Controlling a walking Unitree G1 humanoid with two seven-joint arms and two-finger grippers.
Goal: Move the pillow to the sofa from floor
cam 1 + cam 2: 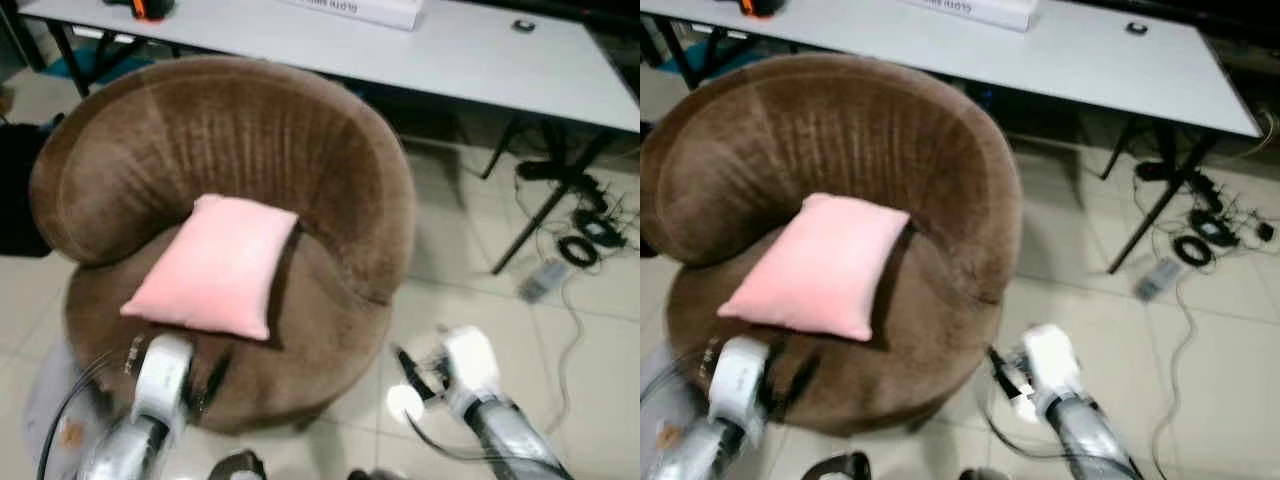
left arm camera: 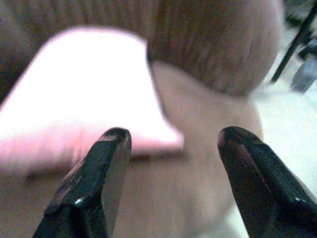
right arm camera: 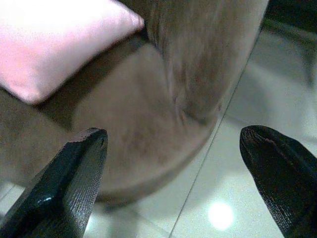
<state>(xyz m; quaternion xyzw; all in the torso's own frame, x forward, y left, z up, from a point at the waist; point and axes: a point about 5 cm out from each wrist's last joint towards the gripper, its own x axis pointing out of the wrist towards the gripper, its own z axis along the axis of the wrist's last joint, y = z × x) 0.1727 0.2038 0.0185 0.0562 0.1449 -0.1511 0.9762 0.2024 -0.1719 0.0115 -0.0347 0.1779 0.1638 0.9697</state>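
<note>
The pink pillow point(image 1: 218, 265) is lying on the seat of the round brown sofa chair point(image 1: 240, 150), leaning against its curved backrest. The left gripper point(image 2: 171, 148) is hovering at the chair's front edge just short of the pillow, fingers spread wide and holding nothing. The right gripper point(image 3: 173, 148) is hanging beside the chair over the tiled floor point(image 1: 480, 310), likewise wide open and empty. A white table point(image 1: 450, 50) is standing behind the chair.

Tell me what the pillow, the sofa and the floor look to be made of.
Pillow: soft pink fabric, matte and smooth, plump with stuffing.
Sofa: brown plush, likely velvet or chenille; its back shows ribbed pile with a slight sheen.
Floor: pale glossy tile, judging by grout lines and a light reflection seen from the right wrist.
</note>
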